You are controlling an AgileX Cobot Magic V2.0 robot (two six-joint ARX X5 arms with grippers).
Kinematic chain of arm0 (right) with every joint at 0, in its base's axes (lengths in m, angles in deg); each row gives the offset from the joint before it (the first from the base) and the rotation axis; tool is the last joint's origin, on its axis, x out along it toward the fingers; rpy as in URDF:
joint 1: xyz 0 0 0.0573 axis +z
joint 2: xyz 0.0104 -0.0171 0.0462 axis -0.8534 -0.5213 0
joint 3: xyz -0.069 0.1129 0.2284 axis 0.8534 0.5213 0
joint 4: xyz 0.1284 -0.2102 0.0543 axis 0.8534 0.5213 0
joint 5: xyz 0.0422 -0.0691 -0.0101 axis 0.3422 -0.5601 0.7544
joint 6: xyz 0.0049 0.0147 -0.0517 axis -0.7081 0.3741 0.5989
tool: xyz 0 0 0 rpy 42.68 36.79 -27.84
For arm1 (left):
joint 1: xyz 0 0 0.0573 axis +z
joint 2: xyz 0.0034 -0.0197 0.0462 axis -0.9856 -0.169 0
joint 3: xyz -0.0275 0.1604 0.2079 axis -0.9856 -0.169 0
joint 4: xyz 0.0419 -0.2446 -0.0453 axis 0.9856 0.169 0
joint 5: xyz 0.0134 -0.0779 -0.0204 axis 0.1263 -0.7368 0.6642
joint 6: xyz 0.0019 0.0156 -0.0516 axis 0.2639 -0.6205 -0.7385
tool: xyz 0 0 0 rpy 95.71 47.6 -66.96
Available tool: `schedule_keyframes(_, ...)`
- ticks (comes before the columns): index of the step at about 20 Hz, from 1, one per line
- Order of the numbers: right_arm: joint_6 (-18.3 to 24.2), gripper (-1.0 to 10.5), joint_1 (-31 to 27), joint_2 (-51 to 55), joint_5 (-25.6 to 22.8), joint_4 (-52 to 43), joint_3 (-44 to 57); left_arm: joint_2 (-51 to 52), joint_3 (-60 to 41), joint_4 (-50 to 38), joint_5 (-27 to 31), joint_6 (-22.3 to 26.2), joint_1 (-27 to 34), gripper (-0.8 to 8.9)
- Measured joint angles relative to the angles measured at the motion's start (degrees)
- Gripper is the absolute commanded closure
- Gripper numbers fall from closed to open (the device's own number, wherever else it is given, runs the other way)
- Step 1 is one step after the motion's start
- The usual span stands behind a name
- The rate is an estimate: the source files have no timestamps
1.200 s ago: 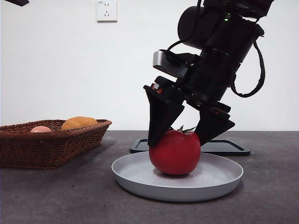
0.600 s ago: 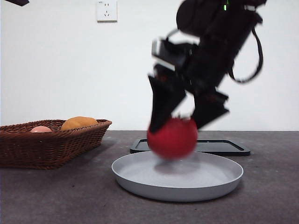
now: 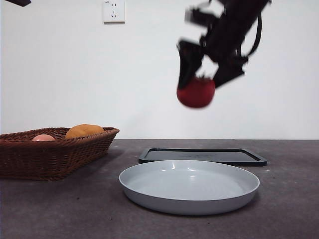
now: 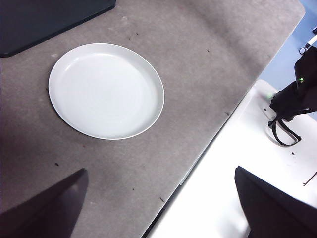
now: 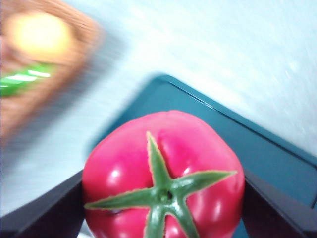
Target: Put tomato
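Gripping tomato [image 3: 196, 92] between right gripper [image 3: 205, 74] fingers, airborne | placement pending | left gripper [image 4: 158, 208] waiting, spread open

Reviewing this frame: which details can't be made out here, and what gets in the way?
- Front view: motion blur smears the right gripper and tomato; contact points are unreadable.
- Right wrist view: the tomato hides the table beneath it; blur smears the basket contents.
- Front view: the wicker basket wall hides most of the orange fruit and pink fruit.
- Left wrist view: the left gripper fingers, all but the tips, are cut off by the edge.
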Motion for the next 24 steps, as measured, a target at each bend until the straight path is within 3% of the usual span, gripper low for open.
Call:
schedule_keyframes(8, 0.2, 7.0, -2.3, -13.7, 0.0, -6.0, -1.0, 0.0, 0.0, 0.3, 0.0, 0.0, 0.0, 3.45)
schedule_keyframes(13, 0.2, 7.0, -2.5, -15.2, 0.1, -6.4, -1.6, 0.0, 0.0, 0.3, 0.0, 0.0, 0.0, 3.45)
schedule_keyframes(14, 0.2, 6.8, -2.5, -15.2, 0.1, -6.4, -1.6, 0.0, 0.0, 0.3, 0.0, 0.0, 0.0, 3.45)
schedule_keyframes(18, 0.2, 4.1, -2.5, -15.2, 0.1, -5.9, -1.6, 0.0, 0.0, 0.3, 0.0, 0.0, 0.0, 3.45)
schedule_keyframes(24, 0.2, 3.9, -2.4, -7.9, 0.0, -3.0, -1.6, 0.0, 0.0, 0.3, 0.0, 0.0, 0.0, 3.45)
